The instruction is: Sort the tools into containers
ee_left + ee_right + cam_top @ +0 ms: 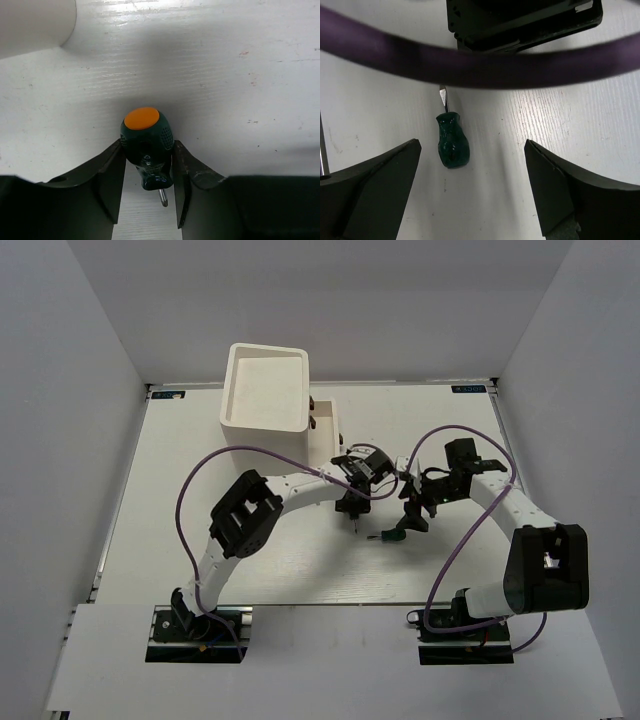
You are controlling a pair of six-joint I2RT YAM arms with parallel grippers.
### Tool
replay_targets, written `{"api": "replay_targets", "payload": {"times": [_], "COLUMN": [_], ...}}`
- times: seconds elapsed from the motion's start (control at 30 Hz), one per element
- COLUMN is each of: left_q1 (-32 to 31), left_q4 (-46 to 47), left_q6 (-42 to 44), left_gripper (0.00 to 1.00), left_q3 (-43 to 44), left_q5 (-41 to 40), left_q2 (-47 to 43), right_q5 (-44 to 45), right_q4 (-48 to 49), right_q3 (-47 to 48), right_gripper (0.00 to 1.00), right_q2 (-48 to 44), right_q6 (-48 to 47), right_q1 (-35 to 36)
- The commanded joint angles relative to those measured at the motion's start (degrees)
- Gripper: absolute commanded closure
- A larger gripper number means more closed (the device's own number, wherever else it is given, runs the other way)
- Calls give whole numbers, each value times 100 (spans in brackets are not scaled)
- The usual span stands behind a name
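My left gripper [148, 152] is shut on a stubby green-handled screwdriver [146, 142] with an orange cap; both fingers press its handle and the metal tip points down toward the table. In the top view this gripper [352, 502] hangs just right of the white cabinet [265, 390], whose drawers [325, 420] face it. A second green-handled screwdriver [452, 141] lies flat on the table, below and slightly left of my open right gripper [471, 145]. The top view shows that screwdriver [392, 536] near the right gripper [412, 512]. No other tools are in view.
A purple cable [470, 65] crosses the right wrist view, with the left arm's black body [520, 20] behind it. A thin metal shaft [322, 150] shows at the left edge. White walls enclose the table [250, 560]. The cabinet's corner [35, 25] is close to the left gripper.
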Motion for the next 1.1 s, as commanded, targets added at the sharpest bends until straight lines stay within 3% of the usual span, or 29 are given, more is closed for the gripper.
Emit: {"api": "replay_targets", "payload": {"times": [0.0,0.03,0.13,0.17,0.2,0.23,0.27,0.4,0.57,0.67,0.7,0.77,0.83,0.93,1.07], "left_q1": [-21,-21,92,93,162,259,312,663,981,1148,1217,1218,1279,1332,1332], "left_q4": [-121,-182,-446,-499,-665,-736,-815,-1272,-1220,-1220,-1220,-1220,-1168,-1167,-1167], "left_q6": [198,251,532,620,777,900,1015,1420,1701,1841,1842,1992,2149,2202,2264], "left_gripper": [88,93,95,95,96,96,96,96,95,93,93,90,81,61,51], "left_q3": [462,768,1368,1491,1623,1911,2062,2765,2767,2828,2880,2942,3029,3354,3461], "left_q5": [-36,-115,-388,-484,-729,-836,-932,-1450,-1574,-1575,-1575,-1575,-1522,-1522,-1470], "left_q2": [-102,-171,-286,-286,-286,-286,-286,-67,-67,39,135,206,372,452,531], "right_q5": [-189,-189,-189,-206,-233,-242,-233,-215,-163,-110,-92,-110,-153,-136,-206], "right_q4": [-211,-246,-474,-553,-728,-800,-887,-880,-765,-748,-756,-817,-897,-967,-1152], "right_q3": [107,107,168,264,309,448,459,459,397,432,441,441,424,406,476], "right_gripper": [10,12,33,63,81,95,100,100,100,83,59,42,27,22,21], "right_q2": [-189,-207,-137,-50,3,108,162,171,153,171,180,189,145,162,302], "right_q6": [-122,-139,-157,-183,-236,-253,-245,-183,-131,-139,-131,-331,-508,-807,-1122], "right_q1": [-63,-72,-142,-142,-151,-160,-160,-212,-212,-195,-195,-204,-204,-169,-177]}}
